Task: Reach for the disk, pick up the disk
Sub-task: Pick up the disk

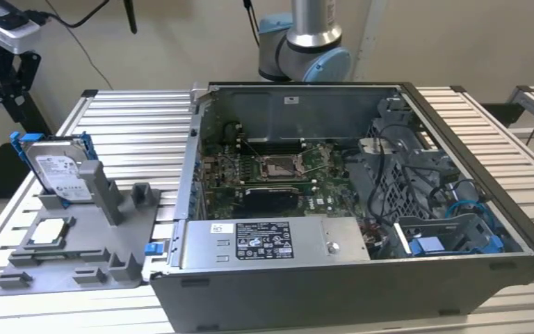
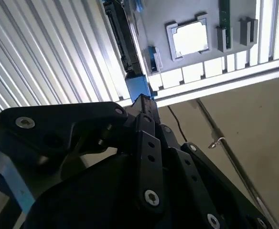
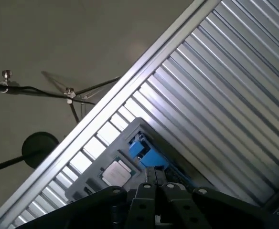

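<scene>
Metal, stiff and likely heavy, the disk (image 1: 58, 169) stands beyond the closed jaws of the gripper (image 3: 156, 174), best taken across its blue edges.

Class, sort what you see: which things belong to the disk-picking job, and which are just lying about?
Job: disk, standing in the grey holder; gripper near it.
Lying about: square chip, open computer case, grey labelled box inside it.

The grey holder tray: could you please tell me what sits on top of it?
The disk stands on edge in a slot of the grey holder tray; a square silvery chip lies flat in a recess. The slot's walls hide the disk's lower part.
</scene>
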{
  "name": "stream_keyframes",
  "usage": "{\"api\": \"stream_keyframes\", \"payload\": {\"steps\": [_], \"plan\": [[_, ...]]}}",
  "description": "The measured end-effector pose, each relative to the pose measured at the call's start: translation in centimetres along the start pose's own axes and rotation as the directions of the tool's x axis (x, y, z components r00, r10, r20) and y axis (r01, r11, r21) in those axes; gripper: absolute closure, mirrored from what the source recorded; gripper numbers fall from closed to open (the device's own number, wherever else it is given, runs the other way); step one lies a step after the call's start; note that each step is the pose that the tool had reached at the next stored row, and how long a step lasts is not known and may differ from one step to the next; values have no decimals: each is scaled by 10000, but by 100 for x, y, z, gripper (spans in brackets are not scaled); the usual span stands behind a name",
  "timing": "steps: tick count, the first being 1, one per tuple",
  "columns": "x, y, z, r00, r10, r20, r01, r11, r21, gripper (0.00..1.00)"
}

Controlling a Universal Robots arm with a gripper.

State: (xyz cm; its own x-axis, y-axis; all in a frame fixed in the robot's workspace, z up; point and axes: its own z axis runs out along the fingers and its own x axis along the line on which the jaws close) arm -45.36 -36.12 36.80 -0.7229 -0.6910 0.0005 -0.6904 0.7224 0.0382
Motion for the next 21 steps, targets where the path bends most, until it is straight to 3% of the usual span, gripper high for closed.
{"api": "stream_keyframes", "payload": {"steps": [4,8,12,17,21], "plan": [[0,0,0,9974,-723,-28,723,9974,-1,100],[0,1,0,9895,-1443,-55,1443,9895,-3,100],[0,0,0,9763,-2161,-83,2161,9764,-8,100],[0,1,0,9547,-2974,-114,2974,9548,-16,100],[0,0,0,9510,-3091,-119,3091,9510,-17,100]]}}
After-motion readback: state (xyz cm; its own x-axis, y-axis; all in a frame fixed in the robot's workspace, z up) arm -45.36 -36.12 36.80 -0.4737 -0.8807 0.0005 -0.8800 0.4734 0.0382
